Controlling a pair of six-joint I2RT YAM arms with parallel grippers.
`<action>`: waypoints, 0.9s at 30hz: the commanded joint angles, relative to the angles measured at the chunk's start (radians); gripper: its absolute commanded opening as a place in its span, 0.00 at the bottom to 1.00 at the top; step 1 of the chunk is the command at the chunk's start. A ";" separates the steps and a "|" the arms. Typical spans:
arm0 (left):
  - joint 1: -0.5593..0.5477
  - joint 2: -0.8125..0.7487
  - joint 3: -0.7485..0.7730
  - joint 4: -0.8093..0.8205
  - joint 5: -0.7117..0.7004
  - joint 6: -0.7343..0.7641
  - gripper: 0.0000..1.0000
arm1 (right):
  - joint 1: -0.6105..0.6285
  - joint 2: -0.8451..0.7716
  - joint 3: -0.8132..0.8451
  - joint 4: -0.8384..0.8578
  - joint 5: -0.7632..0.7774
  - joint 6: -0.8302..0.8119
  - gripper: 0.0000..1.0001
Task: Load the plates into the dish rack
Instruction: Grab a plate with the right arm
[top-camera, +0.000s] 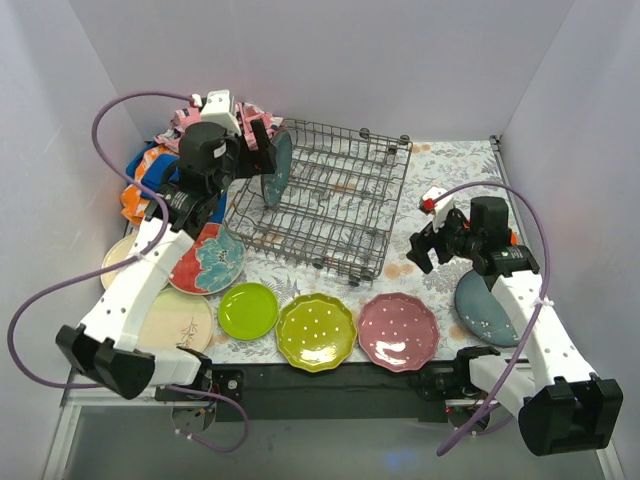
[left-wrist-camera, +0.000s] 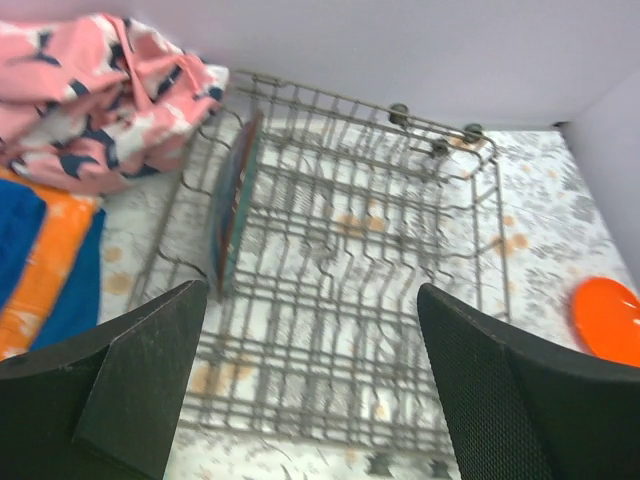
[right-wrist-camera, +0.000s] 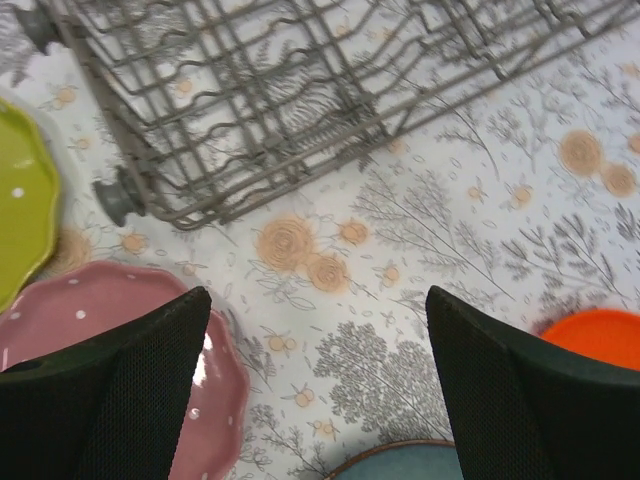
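Note:
The dish rack lies on the patterned cloth. One teal plate stands on edge at its left end. My left gripper hangs open just beside and above that plate, with nothing between its fingers. Flat along the near edge lie a red flower plate, a lime plate, a dotted lime plate, a pink dotted plate and a blue-grey plate. My right gripper is open and empty over bare cloth between the pink and blue-grey plates. An orange plate lies to its right.
Folded cloths are heaped at the back left: a pink one and an orange-and-blue one. Two cream plates lie under the left arm. White walls enclose the back and both sides.

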 joint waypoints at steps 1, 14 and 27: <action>0.002 -0.104 -0.112 -0.081 0.112 -0.179 0.86 | -0.066 0.055 0.085 -0.064 0.197 0.025 0.92; 0.007 -0.381 -0.391 -0.038 0.154 -0.408 0.93 | -0.115 0.411 0.146 0.105 0.687 -0.167 0.81; 0.007 -0.505 -0.537 0.016 0.200 -0.577 0.95 | -0.142 0.569 0.038 0.295 0.770 -0.280 0.64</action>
